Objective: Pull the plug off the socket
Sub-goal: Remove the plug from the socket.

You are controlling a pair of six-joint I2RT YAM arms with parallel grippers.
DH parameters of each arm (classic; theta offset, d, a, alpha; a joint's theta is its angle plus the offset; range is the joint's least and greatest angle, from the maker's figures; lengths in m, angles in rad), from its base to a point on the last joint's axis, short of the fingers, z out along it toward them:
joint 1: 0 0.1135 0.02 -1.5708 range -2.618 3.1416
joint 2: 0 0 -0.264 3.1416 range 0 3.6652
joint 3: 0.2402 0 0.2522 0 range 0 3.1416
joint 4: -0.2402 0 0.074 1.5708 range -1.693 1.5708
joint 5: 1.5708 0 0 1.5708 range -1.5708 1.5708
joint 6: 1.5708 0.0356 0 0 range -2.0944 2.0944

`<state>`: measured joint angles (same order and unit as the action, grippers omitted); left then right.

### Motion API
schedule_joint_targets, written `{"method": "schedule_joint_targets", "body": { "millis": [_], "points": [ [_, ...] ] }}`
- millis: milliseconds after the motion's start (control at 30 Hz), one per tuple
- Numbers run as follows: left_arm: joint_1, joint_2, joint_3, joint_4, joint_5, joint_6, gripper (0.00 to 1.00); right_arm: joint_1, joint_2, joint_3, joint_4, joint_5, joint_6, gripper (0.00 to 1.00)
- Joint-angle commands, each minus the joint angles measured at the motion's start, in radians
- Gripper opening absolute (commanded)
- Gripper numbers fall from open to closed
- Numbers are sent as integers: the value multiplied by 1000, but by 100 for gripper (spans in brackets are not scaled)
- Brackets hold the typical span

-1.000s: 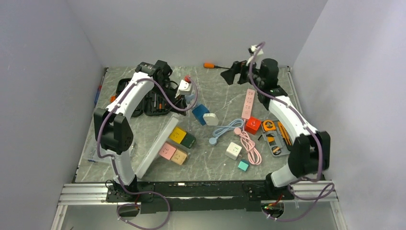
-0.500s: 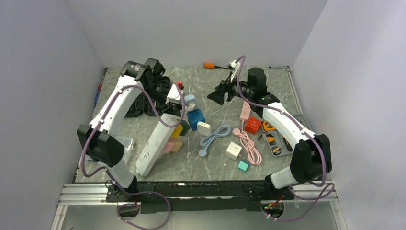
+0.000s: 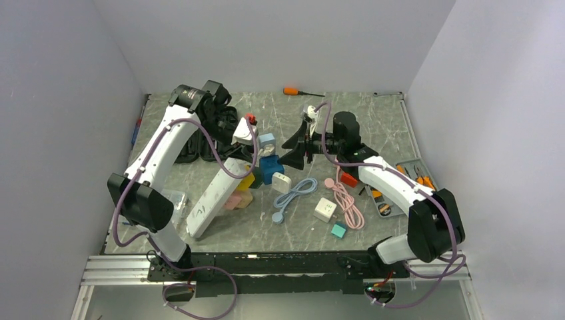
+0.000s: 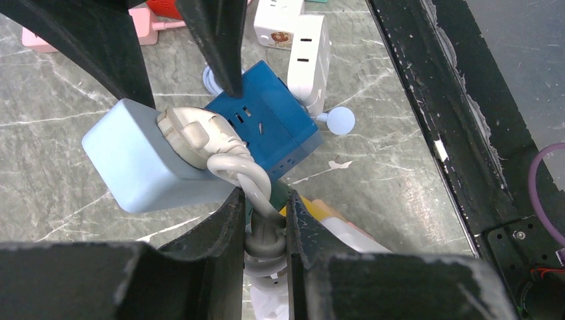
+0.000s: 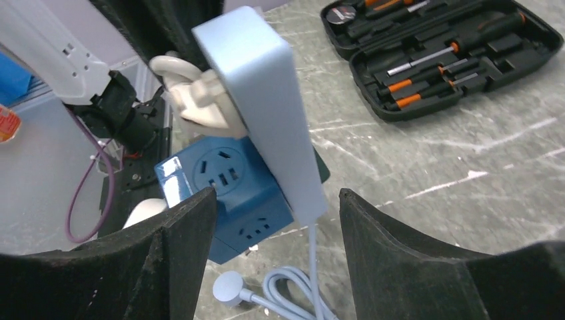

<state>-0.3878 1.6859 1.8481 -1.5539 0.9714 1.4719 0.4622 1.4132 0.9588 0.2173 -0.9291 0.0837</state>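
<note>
My left claw [image 4: 265, 223] is pressed tight on the grey cord [image 4: 256, 187], just below the white plug [image 4: 193, 133]. The plug sits seated in the pale blue socket block [image 4: 130, 163], held up off the table [image 4: 400, 153]. My right claw [image 5: 276, 203] is spread, one finger either side of that block; it looks clear of both faces, though I cannot be sure from here. The risk I see: I hold cord, not plug, so a hard pull could slip the cord through my fingers or strain it at the plug's neck. If my right claw bites off-centre, the block may twist instead of parting, or drop onto the dark blue cube [image 4: 266, 123] below
</note>
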Motion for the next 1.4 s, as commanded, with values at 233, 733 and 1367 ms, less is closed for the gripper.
{"method": "schedule_joint_targets", "body": {
  "millis": [233,733,1367],
  "points": [
    [-35,-73,42,-17,175,25,0,37,15,-14,279,-75,72,65],
    [-34,-98,55,-9,199,0,0,89,49,-58,323,-69,53,58],
    [-28,-90,-168,419,183,-387,19,90,-104,-98,422,-29,181,0]
  ]
}}
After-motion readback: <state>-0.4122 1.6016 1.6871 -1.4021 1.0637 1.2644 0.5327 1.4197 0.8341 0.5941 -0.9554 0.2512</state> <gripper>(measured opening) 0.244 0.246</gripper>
